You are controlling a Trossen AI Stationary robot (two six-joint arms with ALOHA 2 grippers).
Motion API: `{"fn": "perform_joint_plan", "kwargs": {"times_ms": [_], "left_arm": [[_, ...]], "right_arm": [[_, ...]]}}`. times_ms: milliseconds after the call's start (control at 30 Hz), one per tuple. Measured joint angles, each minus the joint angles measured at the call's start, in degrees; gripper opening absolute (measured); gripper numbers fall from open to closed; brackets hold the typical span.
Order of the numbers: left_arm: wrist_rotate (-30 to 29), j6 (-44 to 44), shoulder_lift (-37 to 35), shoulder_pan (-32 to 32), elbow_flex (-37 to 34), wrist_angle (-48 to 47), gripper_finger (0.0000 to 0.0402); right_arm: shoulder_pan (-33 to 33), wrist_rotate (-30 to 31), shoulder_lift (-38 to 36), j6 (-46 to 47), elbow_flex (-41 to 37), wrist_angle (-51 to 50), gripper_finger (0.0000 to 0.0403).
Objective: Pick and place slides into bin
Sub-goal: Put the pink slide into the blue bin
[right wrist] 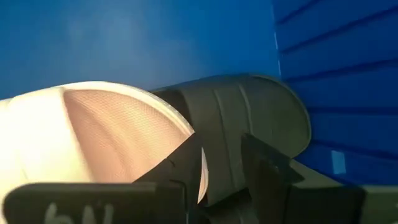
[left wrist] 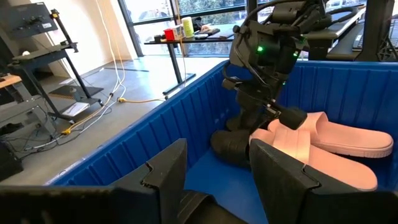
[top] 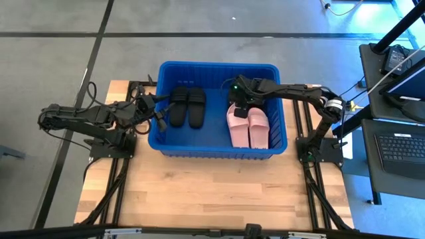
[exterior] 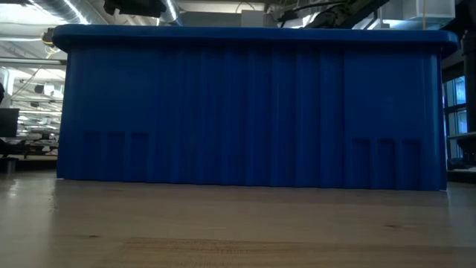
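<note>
The blue bin (top: 219, 65) stands mid-table and fills the low view (exterior: 253, 112). Inside it a pair of black slides (top: 187, 106) lies flat at the left, and two pink slides (top: 249, 126) lie flat at the right. My right gripper (top: 236, 106) reaches down into the bin beside the pink slides (left wrist: 336, 146) and is open above another black slide (right wrist: 261, 112). My left gripper (left wrist: 217, 149) hangs open and empty over the bin's left wall (top: 151, 113). My right gripper holds nothing between its two fingers. It comes from above, slanting down into the bin. The slide (left wrist: 230, 146) sits low in the bin against a pink slide (right wrist: 106, 124). I cannot tell whether it touches the floor.
Bare wooden table top (top: 212, 192) lies free on the near side of the bin. A side desk with a laptop (top: 402, 149) stands off the table's right edge. The bin's ribbed walls (left wrist: 155, 137) close around my right gripper.
</note>
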Motion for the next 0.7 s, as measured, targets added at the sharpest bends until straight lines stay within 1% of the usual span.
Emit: {"fn": "perform_joint_plan", "kwargs": {"times_ms": [200,367,533,700], "left_arm": [[0.0,0.0,0.0,0.0,0.0,0.0,0.0171],[0.0,0.0,0.0,0.0,0.0,0.0,0.0171],[0.0,0.0,0.0,0.0,0.0,0.0,0.0171],[0.0,0.0,0.0,0.0,0.0,0.0,0.0171]], "right_arm": [[-0.3,0.0,0.0,0.0,0.0,0.1,0.0113],[-0.6,3.4,0.0,-1.1,0.0,2.2,0.0113],[-0.7,3.4,0.1,-3.2,0.0,2.5,0.0113],[-0.7,1.8,0.8,-3.2,0.0,2.2,0.0113]]}}
